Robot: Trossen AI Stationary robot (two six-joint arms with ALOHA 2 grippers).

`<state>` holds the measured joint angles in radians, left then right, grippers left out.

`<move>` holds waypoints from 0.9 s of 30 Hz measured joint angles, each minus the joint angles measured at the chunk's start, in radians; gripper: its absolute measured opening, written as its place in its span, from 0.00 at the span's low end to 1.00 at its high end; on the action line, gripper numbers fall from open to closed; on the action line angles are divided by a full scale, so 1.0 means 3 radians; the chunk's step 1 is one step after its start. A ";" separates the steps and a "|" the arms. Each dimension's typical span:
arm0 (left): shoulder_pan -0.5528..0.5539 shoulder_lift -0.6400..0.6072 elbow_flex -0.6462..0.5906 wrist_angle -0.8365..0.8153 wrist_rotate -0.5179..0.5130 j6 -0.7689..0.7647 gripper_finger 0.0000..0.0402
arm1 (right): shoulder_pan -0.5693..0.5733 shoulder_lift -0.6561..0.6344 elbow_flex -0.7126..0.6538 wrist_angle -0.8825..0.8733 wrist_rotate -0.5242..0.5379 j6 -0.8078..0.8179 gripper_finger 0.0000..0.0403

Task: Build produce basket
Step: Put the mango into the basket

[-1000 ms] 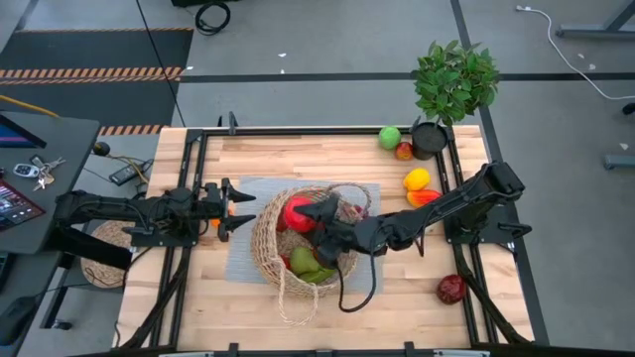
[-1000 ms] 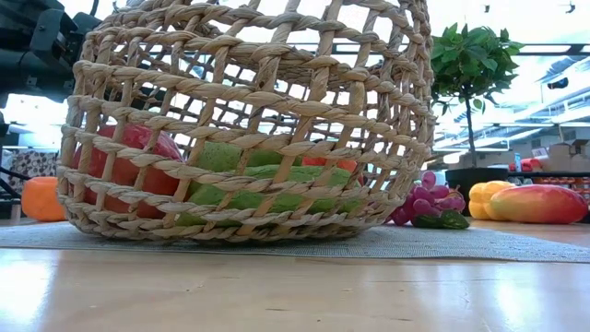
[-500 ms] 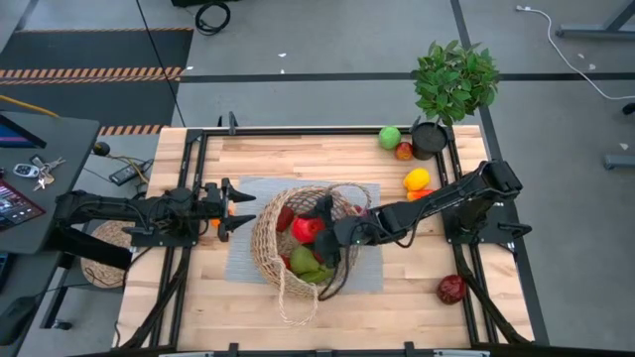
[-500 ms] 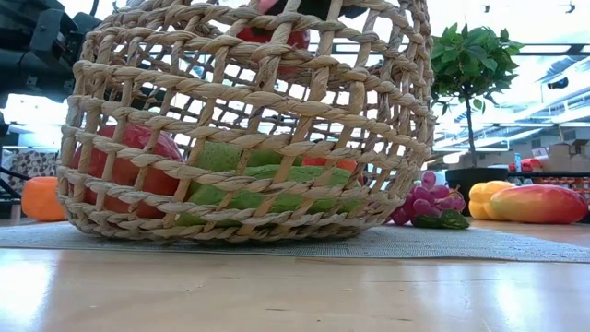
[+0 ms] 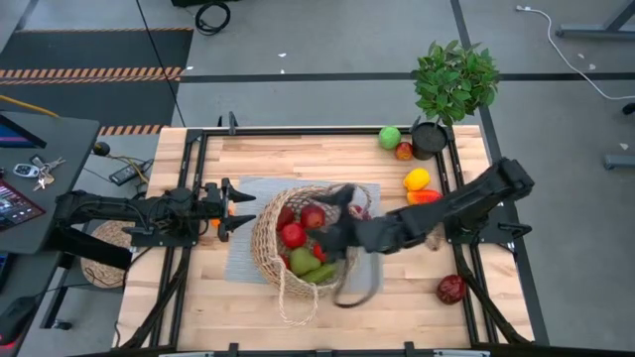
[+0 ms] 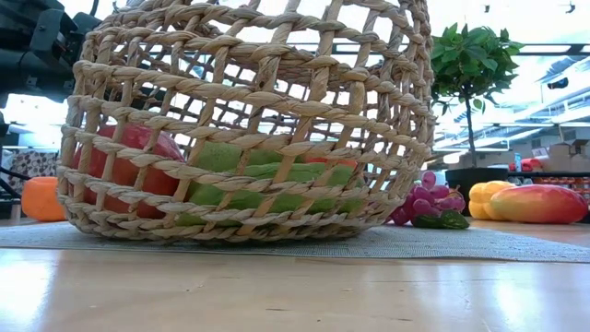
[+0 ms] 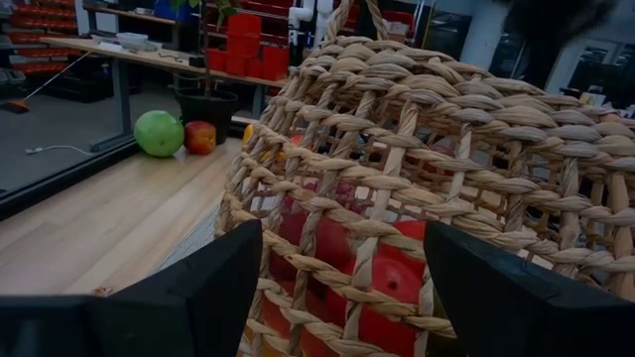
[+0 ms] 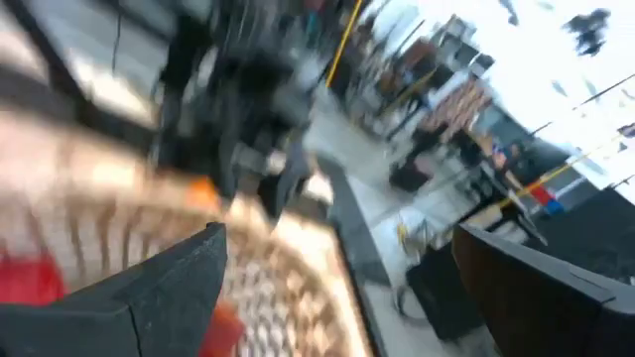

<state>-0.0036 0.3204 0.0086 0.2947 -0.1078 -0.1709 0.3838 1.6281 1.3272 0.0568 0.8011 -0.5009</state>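
The wicker basket (image 5: 303,248) stands on a grey mat in the middle of the table. It holds several red pieces (image 5: 293,235) (image 5: 314,216) and green ones (image 5: 304,262). My right gripper (image 5: 332,236) hovers over the basket's right side, blurred; the right wrist view shows it open (image 8: 337,288) with nothing between its fingers. My left gripper (image 5: 241,210) waits open and level just off the basket's left wall (image 7: 337,198). An orange piece (image 5: 213,220) lies beside it. Purple grapes (image 6: 429,205) lie at the basket's far right side.
Along the table's right side lie a green apple (image 5: 390,137), a small red fruit (image 5: 404,151), a yellow piece (image 5: 418,179), an orange-red mango (image 5: 424,196) and a dark red piece (image 5: 451,289). The potted plant (image 5: 454,84) stands in the far right corner. A basket handle (image 5: 298,302) trails toward the near edge.
My right gripper carried a red piece over the basket's mouth. That piece has dropped and now lies in the basket among the others. The right arm has shifted slightly toward the table's near right and shows blurred. My left arm has kept still.
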 joint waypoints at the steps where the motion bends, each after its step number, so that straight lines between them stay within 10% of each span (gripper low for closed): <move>1: 0.0000 0.0000 -0.0001 -0.0001 0.0000 0.0002 0.71 | 0.0025 -0.0076 0.0004 0.0058 0.0000 -0.0031 0.97; 14: 0.0001 -0.0001 -0.0001 -0.0001 0.0000 0.0001 0.71 | -0.0097 -0.1262 -0.0289 -0.1458 -0.1715 0.1561 0.92; 27: 0.0000 0.0000 -0.0001 -0.0001 0.0000 0.0002 0.71 | -0.0168 -0.1569 -0.0817 -0.3723 -0.1586 0.3850 0.88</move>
<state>-0.0036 0.3206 0.0084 0.2944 -0.1078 -0.1704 0.3333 1.1573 1.0820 -1.0601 0.3252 0.6541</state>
